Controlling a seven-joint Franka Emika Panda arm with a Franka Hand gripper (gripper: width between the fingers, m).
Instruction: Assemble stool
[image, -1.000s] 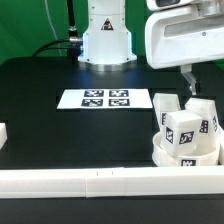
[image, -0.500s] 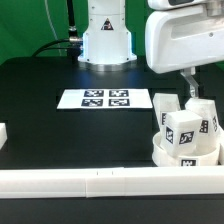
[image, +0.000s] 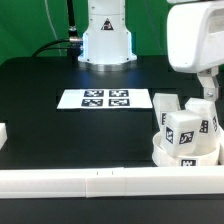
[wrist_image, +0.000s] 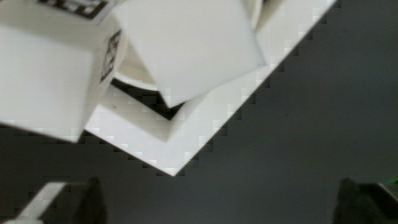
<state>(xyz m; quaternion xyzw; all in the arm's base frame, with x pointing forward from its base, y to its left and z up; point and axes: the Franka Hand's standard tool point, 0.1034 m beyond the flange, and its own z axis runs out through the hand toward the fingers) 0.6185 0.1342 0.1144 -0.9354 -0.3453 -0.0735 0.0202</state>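
Note:
The stool's round white seat (image: 185, 152) lies at the exterior view's right, near the front rail. Three chunky white tagged legs (image: 184, 129) stand bunched on it, tilted against each other. My gripper (image: 211, 92) hangs just behind and above the rightmost leg (image: 205, 114), apart from it. In the wrist view the legs (wrist_image: 187, 45) fill the upper part, over dark table. My gripper (wrist_image: 222, 205) is open and empty. One dark finger (wrist_image: 71, 205) shows at each lower corner, far apart.
The marker board (image: 105, 99) lies at the table's middle. A long white border rail (image: 100, 181) runs along the front edge. A small white block (image: 3, 134) sits at the exterior view's left edge. The robot base (image: 107, 40) stands at the back.
My hand has turned almost on the spot, and the white hand body still sits above the rightmost leg. The legs and seat have not moved.

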